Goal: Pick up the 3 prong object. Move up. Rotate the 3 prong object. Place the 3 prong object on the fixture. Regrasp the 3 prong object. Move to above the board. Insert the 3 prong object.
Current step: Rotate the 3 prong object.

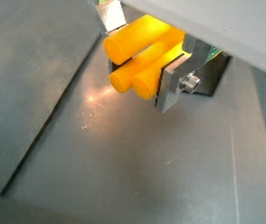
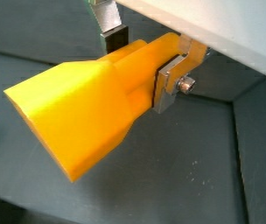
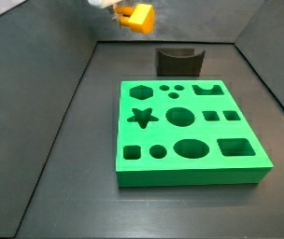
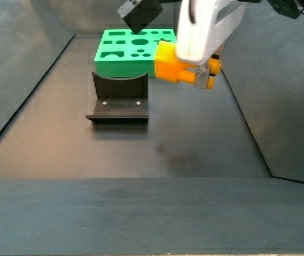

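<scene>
My gripper (image 1: pixel 136 52) is shut on the 3 prong object (image 1: pixel 142 61), an orange-yellow plastic piece held clear of the floor. Its stubby prongs face the camera in a wrist view, and its wide flared end (image 2: pixel 71 109) fills the view in a wrist view. In a side view the piece (image 3: pixel 137 17) hangs high, behind the dark fixture (image 3: pixel 178 62). The gripper (image 4: pixel 192 55) holds the piece (image 4: pixel 184 66) to the right of the fixture (image 4: pixel 119 100). The green board (image 3: pixel 189 131) with shaped holes lies flat in front of the fixture; it shows too as the board (image 4: pixel 132 49).
Dark grey walls (image 3: pixel 45 84) enclose the floor on the sides and rear. A seam line (image 1: pixel 48 122) runs across the floor below the held piece. The fixture stands apart from the board's edge.
</scene>
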Controlling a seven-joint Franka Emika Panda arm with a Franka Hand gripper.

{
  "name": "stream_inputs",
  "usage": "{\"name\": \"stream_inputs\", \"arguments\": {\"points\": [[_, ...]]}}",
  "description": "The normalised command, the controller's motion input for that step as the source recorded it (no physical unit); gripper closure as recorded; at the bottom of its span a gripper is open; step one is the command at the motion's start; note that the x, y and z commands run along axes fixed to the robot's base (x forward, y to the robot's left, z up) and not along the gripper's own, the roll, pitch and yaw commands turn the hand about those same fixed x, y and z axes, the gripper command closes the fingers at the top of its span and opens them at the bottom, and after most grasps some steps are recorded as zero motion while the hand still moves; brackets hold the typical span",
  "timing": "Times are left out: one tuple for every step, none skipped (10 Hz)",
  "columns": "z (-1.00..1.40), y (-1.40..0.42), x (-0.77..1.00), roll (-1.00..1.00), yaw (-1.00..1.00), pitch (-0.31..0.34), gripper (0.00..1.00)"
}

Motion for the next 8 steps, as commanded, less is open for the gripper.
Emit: {"name": "stream_inputs", "arguments": {"points": [[-0.01, 0.01, -0.01, 0.0, -1.0, -0.013, 1.0], [-0.01, 0.01, -0.01, 0.0, -1.0, -0.014, 1.0], [-0.01, 0.01, -0.01, 0.0, -1.0, -0.015, 1.0], [-0.01, 0.01, -0.01, 0.0, -1.0, -0.016, 1.0], [-0.01, 0.01, -0.01, 0.0, -1.0, -0.017, 1.0], [-0.01, 0.01, -0.01, 0.0, -1.0, -0.019, 1.0], [-0.01, 0.01, -0.01, -0.01, -1.0, -0.021, 1.0], [-0.01, 0.01, -0.01, -0.01, -1.0, -0.024, 1.0]]}}
